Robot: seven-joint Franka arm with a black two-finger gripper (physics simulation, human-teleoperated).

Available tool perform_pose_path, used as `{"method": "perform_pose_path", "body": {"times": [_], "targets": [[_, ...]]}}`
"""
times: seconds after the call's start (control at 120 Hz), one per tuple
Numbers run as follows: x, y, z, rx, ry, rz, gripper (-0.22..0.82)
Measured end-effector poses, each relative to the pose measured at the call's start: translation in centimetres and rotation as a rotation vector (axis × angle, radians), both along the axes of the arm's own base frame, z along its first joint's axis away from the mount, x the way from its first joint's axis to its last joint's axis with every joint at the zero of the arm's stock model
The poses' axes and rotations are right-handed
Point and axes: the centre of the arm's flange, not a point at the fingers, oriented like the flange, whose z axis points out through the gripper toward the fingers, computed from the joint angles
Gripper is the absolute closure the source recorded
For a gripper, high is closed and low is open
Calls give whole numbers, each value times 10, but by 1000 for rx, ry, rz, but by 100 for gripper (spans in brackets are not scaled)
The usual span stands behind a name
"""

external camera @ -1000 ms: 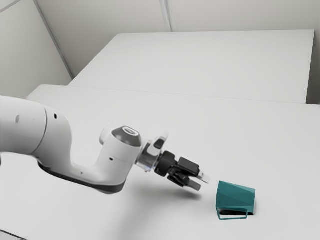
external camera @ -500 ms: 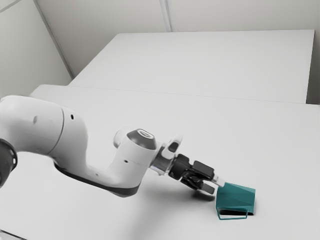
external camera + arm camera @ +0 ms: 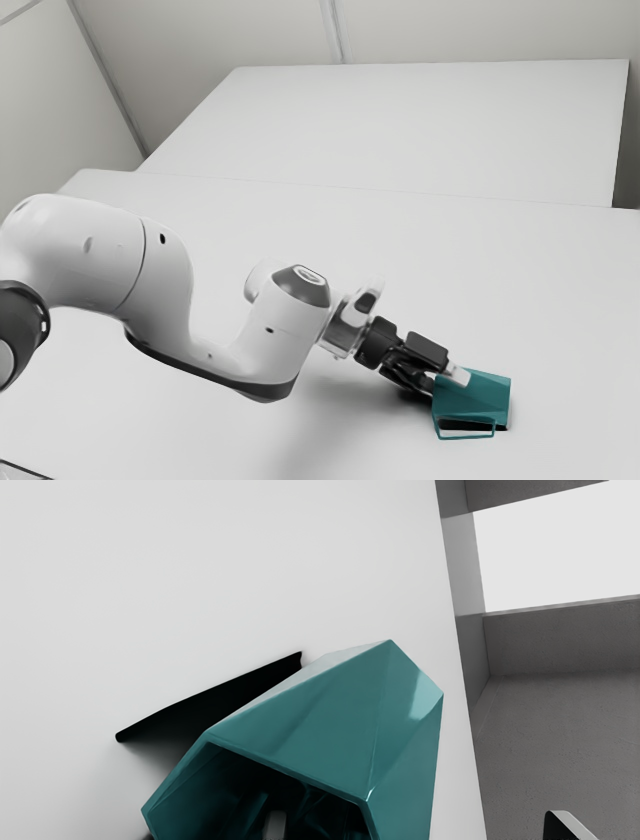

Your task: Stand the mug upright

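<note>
White tabletop [image 3: 250, 230] stretches beneath your claw [image 3: 447, 382], fingers apart, one inside the mouth of the faceted teal mug [image 3: 478, 398], one outside; the mug lies tipped on its side at the fingertips.

In your exterior view, the mug [image 3: 478, 398] lies on the table [image 3: 330, 225] toward five o'clock, one finger [image 3: 275, 825] inside.
</note>
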Motion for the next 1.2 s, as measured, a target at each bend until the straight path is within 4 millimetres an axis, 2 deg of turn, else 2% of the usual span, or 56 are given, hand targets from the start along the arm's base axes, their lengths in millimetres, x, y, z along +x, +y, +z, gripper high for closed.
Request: {"method": "perform_pose_path", "body": {"times": [0.467,0.575,0.767,0.933,1.2], "targets": [[-3,-5,2,-4,-4,-9,60],[0,-9,8,-11,-17,-14,68],[-2,-15,23,-9,-53,-24,75],[0,-11,49,1,-112,-40,77],[33,42,100,221,-275,-170,78]]}}
